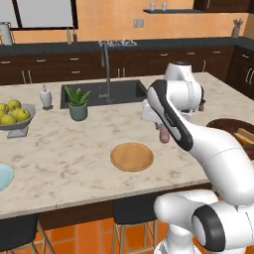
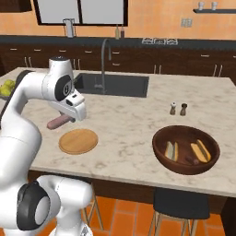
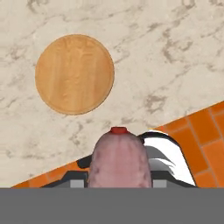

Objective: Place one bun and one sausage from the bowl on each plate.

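Now I'm up over the marble table [image 1: 59, 154] with my tool [image 2: 69, 116] clamped on a pinkish sausage [image 2: 57, 122], which hangs in the air near the tan wooden plate [image 2: 78, 140], off to its near side. In the hand view the sausage [image 3: 119, 159] stands up right in front of the lens, and the wooden plate [image 3: 75, 74] lies bare beyond it with open marble all round. The table's near edge runs just past the plate, with orange floor tiles [image 3: 205, 140] below.

The dark wooden bowl [image 2: 186, 149] sits well apart to my right, near the front edge, with two buns [image 2: 201, 150] and something small and dark between them. The salt and pepper shakers [image 2: 178, 109] stand behind it, clear of my path.

On the far left, the pale blue plate [image 1: 4, 176] peeks in at the picture's edge, well apart from the wooden one. The grey bowl of apples [image 1: 15, 119], a white dispenser [image 1: 45, 96] and a potted plant [image 1: 78, 104] stand between it and the sink [image 1: 119, 92]. The marble between the two plates is open.
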{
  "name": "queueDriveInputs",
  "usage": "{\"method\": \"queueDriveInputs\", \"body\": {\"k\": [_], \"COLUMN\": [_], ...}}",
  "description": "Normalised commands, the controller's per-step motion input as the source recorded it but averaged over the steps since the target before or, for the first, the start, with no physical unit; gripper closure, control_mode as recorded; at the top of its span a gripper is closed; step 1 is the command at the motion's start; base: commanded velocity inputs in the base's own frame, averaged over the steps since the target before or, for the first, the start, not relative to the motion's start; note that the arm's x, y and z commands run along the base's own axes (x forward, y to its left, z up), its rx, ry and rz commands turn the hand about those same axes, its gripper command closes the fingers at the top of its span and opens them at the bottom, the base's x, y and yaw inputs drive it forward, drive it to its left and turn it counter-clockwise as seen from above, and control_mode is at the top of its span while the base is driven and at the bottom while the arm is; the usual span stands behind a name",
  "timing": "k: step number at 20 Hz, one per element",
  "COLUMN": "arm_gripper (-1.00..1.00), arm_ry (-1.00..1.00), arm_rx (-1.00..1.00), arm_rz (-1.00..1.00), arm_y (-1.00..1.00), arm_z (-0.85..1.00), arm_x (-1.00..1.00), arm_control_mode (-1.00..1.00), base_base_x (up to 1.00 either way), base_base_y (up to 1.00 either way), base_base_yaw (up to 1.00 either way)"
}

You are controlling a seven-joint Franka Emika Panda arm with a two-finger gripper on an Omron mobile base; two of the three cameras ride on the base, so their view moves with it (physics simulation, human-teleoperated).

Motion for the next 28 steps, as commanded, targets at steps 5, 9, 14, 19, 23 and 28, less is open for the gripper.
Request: {"method": "queueDriveInputs", "body": {"k": [5, 9, 14, 19, 23, 28], "arm_gripper": [1.00, 1.00, 1.00, 1.00, 1.00, 1.00], "arm_ry": [0.00, 0.00, 0.00, 0.00, 0.00, 0.00], "arm_rx": [-0.03, -0.13, -0.08, -0.04, -0.01, 0.00], "arm_rz": [-0.04, -0.06, -0.06, -0.07, -0.11, -0.12], "arm_y": [0.02, 0.35, 0.65, 0.44, 0.01, -0.01], "arm_z": [-0.26, -1.00, -0.96, -0.69, -0.37, -0.35], "arm_x": [0.17, 0.60, 0.74, 0.73, 0.79, 0.66], "arm_control_mode": [-1.00, -1.00, -1.00, -1.00, -1.00, -1.00], "base_base_x": [0.30, 0.00, 0.00, 0.00, 0.00, 0.00], "base_base_y": [0.19, 0.00, 0.00, 0.00, 0.00, 0.00], "base_base_yaw": [-0.05, 0.00, 0.00, 0.00, 0.00, 0.00]}}
